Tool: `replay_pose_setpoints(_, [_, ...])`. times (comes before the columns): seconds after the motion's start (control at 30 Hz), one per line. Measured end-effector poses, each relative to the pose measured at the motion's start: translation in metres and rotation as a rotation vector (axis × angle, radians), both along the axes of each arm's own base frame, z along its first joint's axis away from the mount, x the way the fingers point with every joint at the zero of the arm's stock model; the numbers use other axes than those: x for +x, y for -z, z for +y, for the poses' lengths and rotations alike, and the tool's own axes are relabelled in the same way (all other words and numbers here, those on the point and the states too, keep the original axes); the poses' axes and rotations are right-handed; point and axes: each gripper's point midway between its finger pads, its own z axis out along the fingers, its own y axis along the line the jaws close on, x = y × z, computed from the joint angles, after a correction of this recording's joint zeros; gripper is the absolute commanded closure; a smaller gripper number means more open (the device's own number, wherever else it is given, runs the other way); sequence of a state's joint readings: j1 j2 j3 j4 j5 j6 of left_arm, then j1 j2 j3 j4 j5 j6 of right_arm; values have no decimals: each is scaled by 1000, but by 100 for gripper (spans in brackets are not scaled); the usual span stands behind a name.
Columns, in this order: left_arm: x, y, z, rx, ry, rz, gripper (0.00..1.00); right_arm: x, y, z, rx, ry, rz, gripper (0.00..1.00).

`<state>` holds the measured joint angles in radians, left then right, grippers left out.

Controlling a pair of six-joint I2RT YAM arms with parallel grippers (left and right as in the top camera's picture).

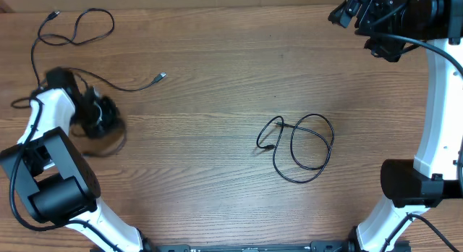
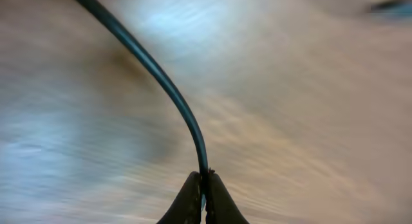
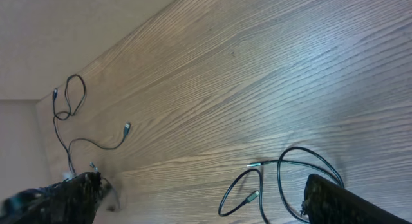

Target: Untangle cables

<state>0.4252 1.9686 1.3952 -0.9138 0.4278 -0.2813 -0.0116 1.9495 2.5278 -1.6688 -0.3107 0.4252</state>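
Overhead: two cable groups lie on the worktop (image 1: 217,64). One coiled cable (image 1: 300,147) is at 4 o'clock. One strung-out cable (image 1: 79,27) is at 10 o'clock, reaching the left claw (image 1: 98,111).
Left wrist: this claw is pressed together, pinching the strung-out cable.
Right wrist: the right claw (image 3: 206,205) stands spread, empty.

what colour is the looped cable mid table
Black: the thin looped cable shows best in the overhead view.

Lab: robot arms (image 1: 441,100), wooden table (image 1: 217,56)

White arm links (image 1: 438,100), black joints (image 1: 54,188); black fingers (image 2: 187,203)
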Motion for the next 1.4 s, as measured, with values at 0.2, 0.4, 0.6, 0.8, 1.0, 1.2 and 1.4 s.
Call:
replay_pose_setpoints(0.2, [62,-75,-15,-235,-119,-213,96,0,0,0,-2,-3,-2,0])
replay_pose_setpoints(0.4, [78,-84,-6,-242,-248,-214,96,0,0,0,-2,-3,-2,0])
replay_pose_setpoints(0.6, [77,-68,5,-96,-309,-157,66,1,0,0,-2,-3,-4,0])
replay_pose_setpoints(0.8, [75,-55,2,59,-269,-127,17,2,-1,0,-2,-3,-9,0])
replay_pose_setpoints(1.0, [61,-46,-6,144,-123,-87,13,2,-1,0,-3,-4,-10,0])
replay_pose_setpoints(1.2, [15,-32,-1,223,-54,101,21,2,-1,0,-2,-3,-9,0])
replay_pose_setpoints(1.4, [-18,-10,27,401,-77,240,13,1,-1,0,-2,-3,-8,0])
